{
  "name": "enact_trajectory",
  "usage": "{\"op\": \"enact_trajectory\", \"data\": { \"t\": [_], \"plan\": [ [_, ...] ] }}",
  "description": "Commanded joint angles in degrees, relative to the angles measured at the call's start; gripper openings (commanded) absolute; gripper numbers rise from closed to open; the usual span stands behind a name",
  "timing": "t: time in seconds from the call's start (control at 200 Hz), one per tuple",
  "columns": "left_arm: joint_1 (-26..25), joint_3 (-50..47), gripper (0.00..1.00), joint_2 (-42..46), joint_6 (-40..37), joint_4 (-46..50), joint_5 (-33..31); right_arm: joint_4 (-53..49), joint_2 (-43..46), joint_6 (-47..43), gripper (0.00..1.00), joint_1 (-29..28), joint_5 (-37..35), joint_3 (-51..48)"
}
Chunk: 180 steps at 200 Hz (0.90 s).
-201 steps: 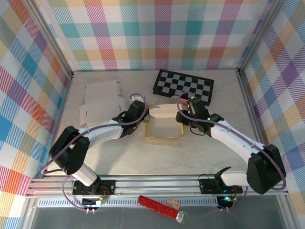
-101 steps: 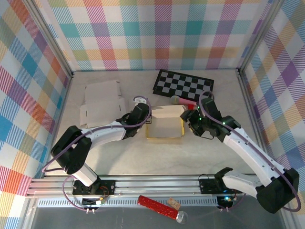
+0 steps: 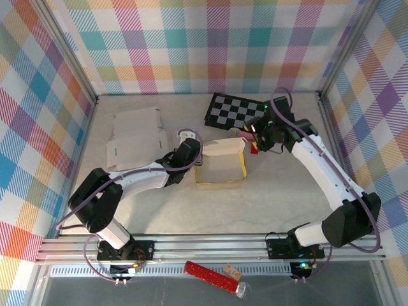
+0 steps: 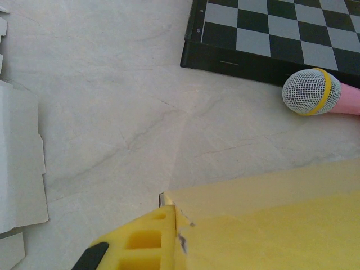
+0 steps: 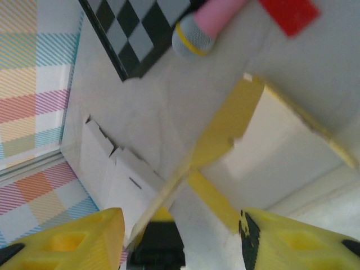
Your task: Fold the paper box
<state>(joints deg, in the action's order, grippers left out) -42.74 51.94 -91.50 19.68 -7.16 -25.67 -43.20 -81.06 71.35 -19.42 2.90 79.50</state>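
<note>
right claw (image 3: pixel 254 135) hangs spread wide beside the paper box (image 3: pixel 221 167), which sits mid-tabletop (image 3: pixel 191 210), open side up, flap toward the chessboard (image 3: pixel 245 113), left claw (image 3: pixel 196 156) at its left wall, grip unclear.

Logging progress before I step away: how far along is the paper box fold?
Done: the yellow-and-white paper box has its side walls raised into a tray. In hand: the left gripper sits at its left wall, grip unclear; the right gripper hangs off the box, jaws open. Left: the far flap looks untucked and the top is open.
</note>
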Motion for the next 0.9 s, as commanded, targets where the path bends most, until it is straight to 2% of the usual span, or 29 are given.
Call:
{"op": "enact_trajectory", "data": {
  "t": [0.0, 0.155, 0.345, 0.795, 0.895],
  "plan": [
    [-0.7, 0.8, 0.0, 0.4, -1.3, 1.1, -1.1, -0.4, -5.9, -18.7, 0.6, 4.7, 5.1, 5.5],
    [-0.7, 0.8, 0.0, 0.6, -1.6, 1.4, -1.0, -4.9, -16.9, -26.6, 0.6, 8.0, 14.8, 12.4],
    [-0.8, 1.2, 0.0, 0.4, -1.8, 1.6, -0.9, -5.4, -26.8, -26.2, 0.53, 7.7, 23.0, 14.1],
    [-0.9, 2.2, 0.0, -0.7, -1.4, 1.8, -0.7, -4.6, -25.1, -24.1, 0.45, 6.4, 27.3, 6.0],
    [-1.1, 2.2, 0.0, -0.6, -1.2, 1.9, -0.6, -3.0, -24.3, -23.0, 0.41, 6.4, 28.4, 4.0]
  ]
}}
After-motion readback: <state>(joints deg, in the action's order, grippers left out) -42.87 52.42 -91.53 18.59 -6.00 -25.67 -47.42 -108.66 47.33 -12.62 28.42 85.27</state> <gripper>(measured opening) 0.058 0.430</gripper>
